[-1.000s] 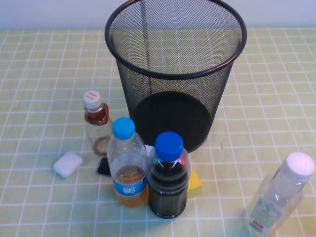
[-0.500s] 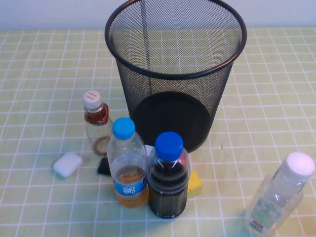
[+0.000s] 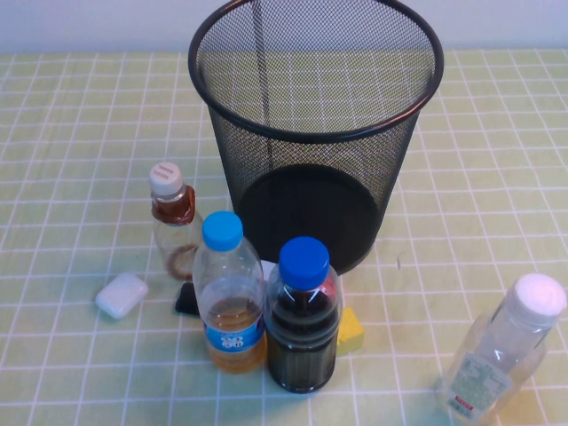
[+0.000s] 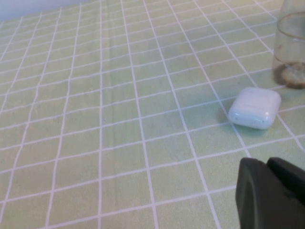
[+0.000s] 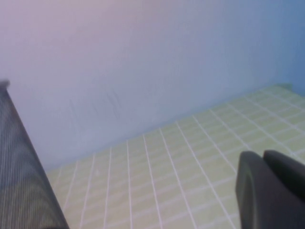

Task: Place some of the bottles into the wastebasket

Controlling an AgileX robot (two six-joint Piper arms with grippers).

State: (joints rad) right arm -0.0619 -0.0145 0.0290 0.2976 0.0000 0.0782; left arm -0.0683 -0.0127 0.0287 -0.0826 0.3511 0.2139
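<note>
The black wire-mesh wastebasket (image 3: pixel 293 169) stands upright at the table's middle back; its wall also shows in the right wrist view (image 5: pixel 24 181). The smaller white-capped bottle with the brown neck wrap (image 3: pixel 173 222) stands to its front left; its base shows in the left wrist view (image 4: pixel 290 52). The larger white-capped bottle with the red-edged label (image 3: pixel 501 355) stands at the front right. Neither arm shows in the high view. My left gripper (image 4: pixel 268 162) is shut and empty, low over the cloth near a white case. My right gripper (image 5: pixel 263 155) is shut and empty, beside the wastebasket.
A light-blue-capped bottle of amber liquid (image 3: pixel 229 297) and a blue-capped bottle of dark liquid (image 3: pixel 303 315) stand in front of the wastebasket. A white case (image 3: pixel 122 295) (image 4: pixel 255 107), a small black object (image 3: pixel 186 300) and a yellow block (image 3: pixel 350 330) lie near them on the green checked cloth.
</note>
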